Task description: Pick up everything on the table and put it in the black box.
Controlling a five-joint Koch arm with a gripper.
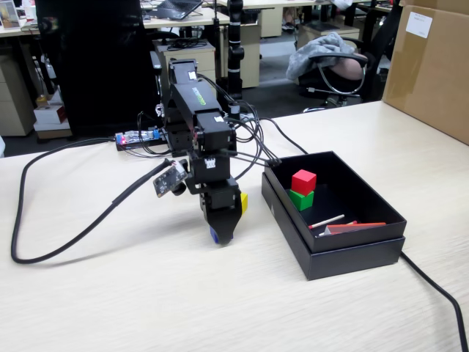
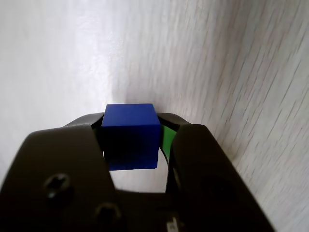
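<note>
The surface (image 1: 146, 293) is showing a light wood grain with a smooth, faintly shiny finish. The black box (image 1: 344, 257) is looking like matte cardboard. Inside the black box, the red cube (image 1: 303, 181) and green cube (image 1: 301, 199) are appearing smooth and evenly coloured. The blue cube (image 2: 131, 136) is looking smooth and slightly satin between the end effector (image 2: 133, 133) jaws, which are reading as dull black plastic.

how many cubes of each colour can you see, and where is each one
red cube: 1, in the black box, on top of the green one
green cube: 1, in the box
blue cube: 1, between the jaws of the gripper, low over the table
yellow cube: 1, on the table, partly hidden behind the gripper
total: 4 cubes
</note>
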